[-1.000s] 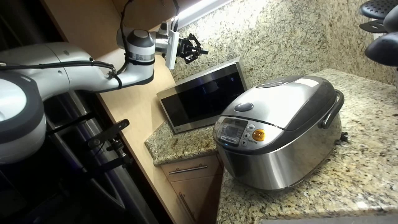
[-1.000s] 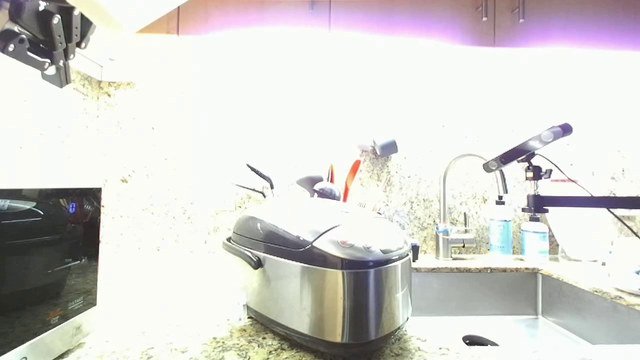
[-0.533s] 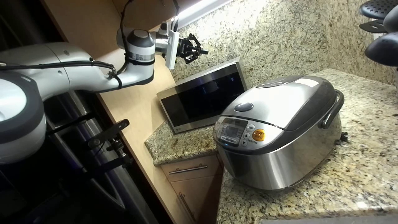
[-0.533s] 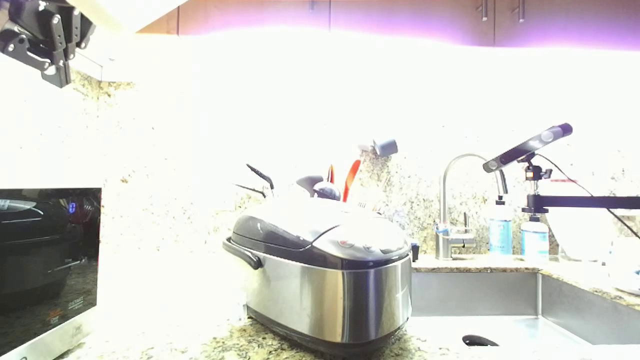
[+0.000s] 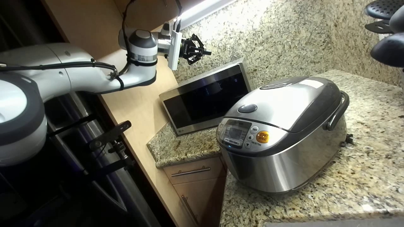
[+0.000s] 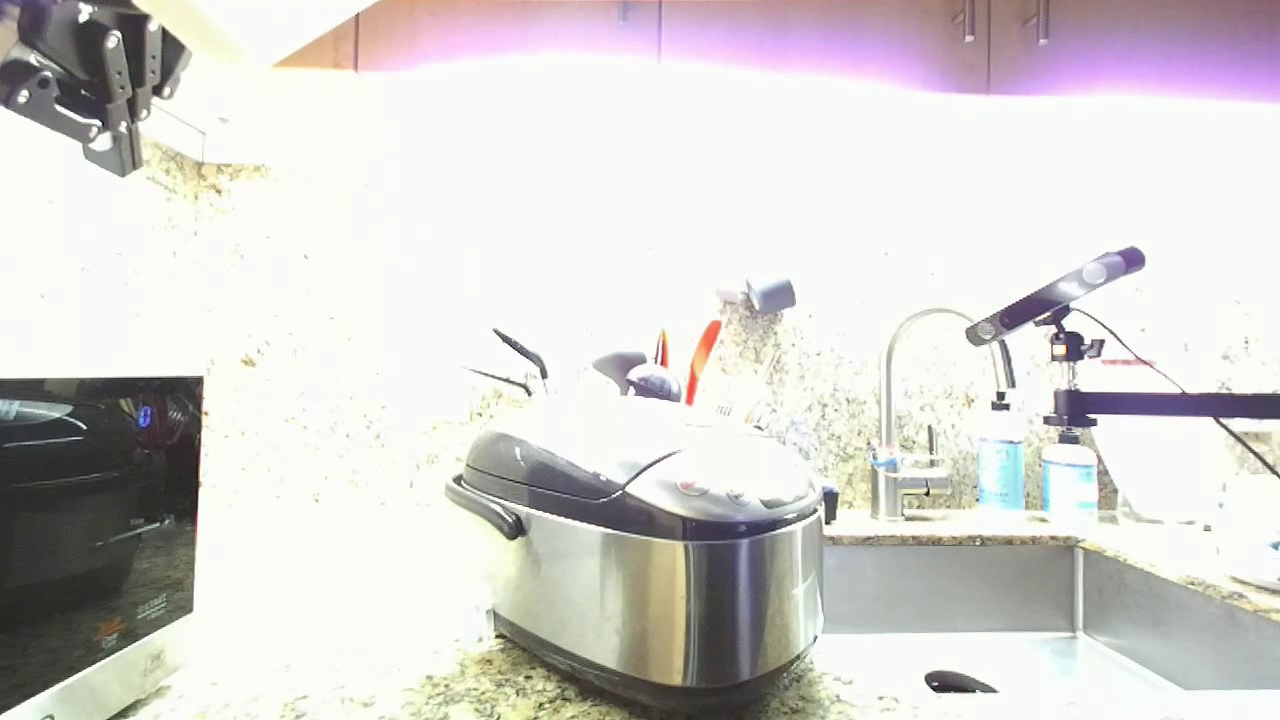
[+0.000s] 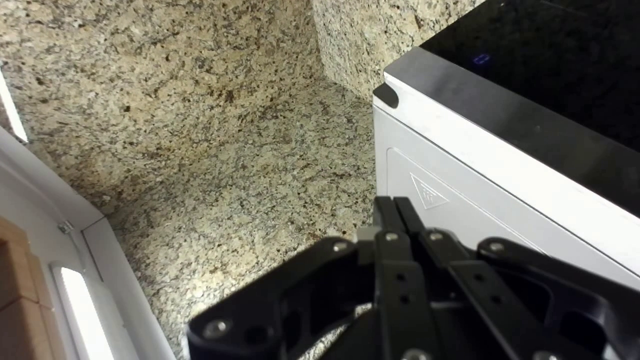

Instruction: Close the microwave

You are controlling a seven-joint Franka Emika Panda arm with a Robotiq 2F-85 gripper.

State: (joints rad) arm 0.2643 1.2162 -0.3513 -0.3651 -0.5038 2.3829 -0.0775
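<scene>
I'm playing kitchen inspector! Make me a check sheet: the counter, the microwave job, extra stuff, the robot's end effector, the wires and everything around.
Surface: speckled stone counter; glare hides detail in places.
Job's things: microwave looks shut, though a slight gap can't be ruled out; a blue digit glows on its front.
Clutter: rice cooker, lid down, on the counter; utensils show behind it.
End effector: closed, gripping nothing visible, above the microwave and apart from it.
Cables: black cable strapped along the arm.
Surroundings: sink, faucet, two bottles.
</scene>
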